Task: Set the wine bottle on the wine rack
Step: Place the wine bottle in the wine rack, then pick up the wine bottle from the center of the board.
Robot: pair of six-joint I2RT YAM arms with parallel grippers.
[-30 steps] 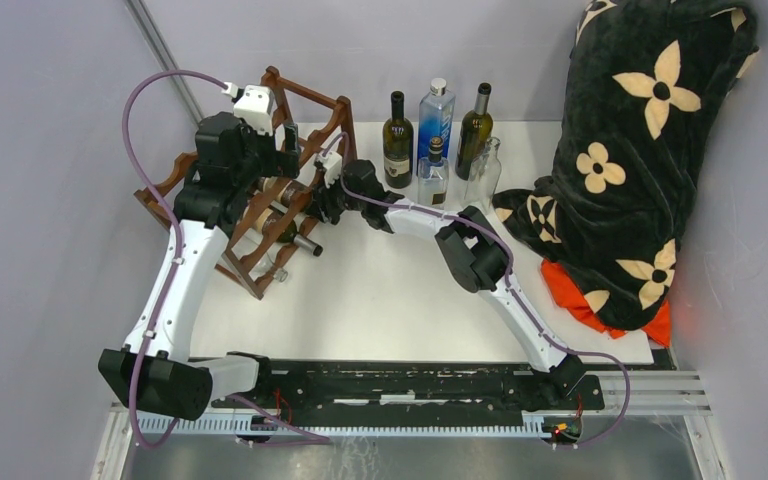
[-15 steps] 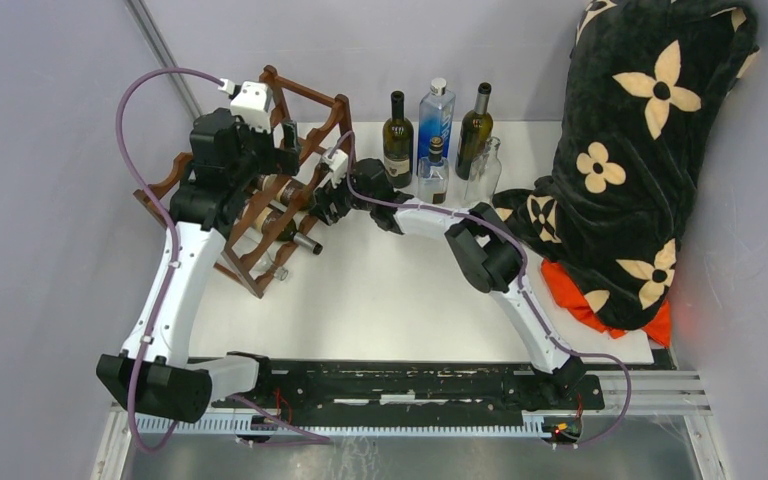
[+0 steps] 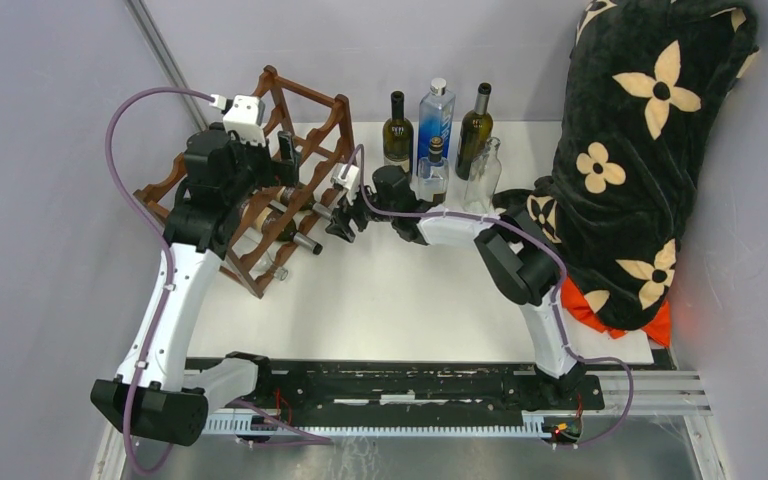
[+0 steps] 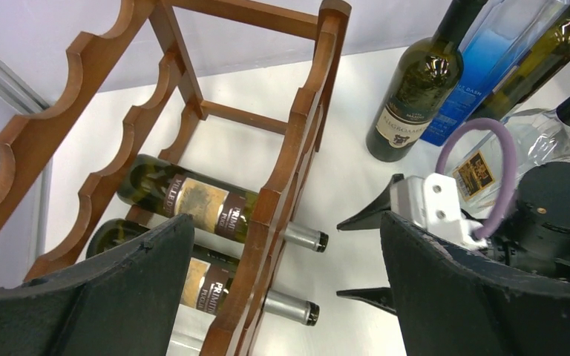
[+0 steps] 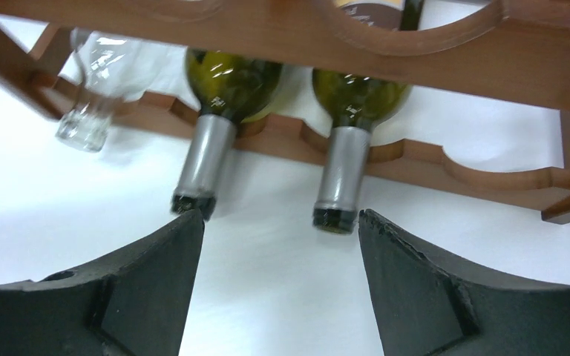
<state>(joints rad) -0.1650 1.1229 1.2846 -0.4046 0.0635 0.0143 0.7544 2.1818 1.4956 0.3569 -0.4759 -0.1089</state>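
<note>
Right jaws (apart) farther from rack [image 4: 291,159]

I count one wine rack [image 4: 289,163] holding two green wine bottles [image 5: 230,74] and one clear bottle [image 5: 111,59]. Five standing bottles [image 3: 397,135] share my worktop [image 3: 400,290].

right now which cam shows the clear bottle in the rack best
Right wrist: the clear glass bottle lies in the wine rack, neck and mouth visible. Top external shows only its neck tip poking out; the left wrist view barely catches it, if at all.
</note>
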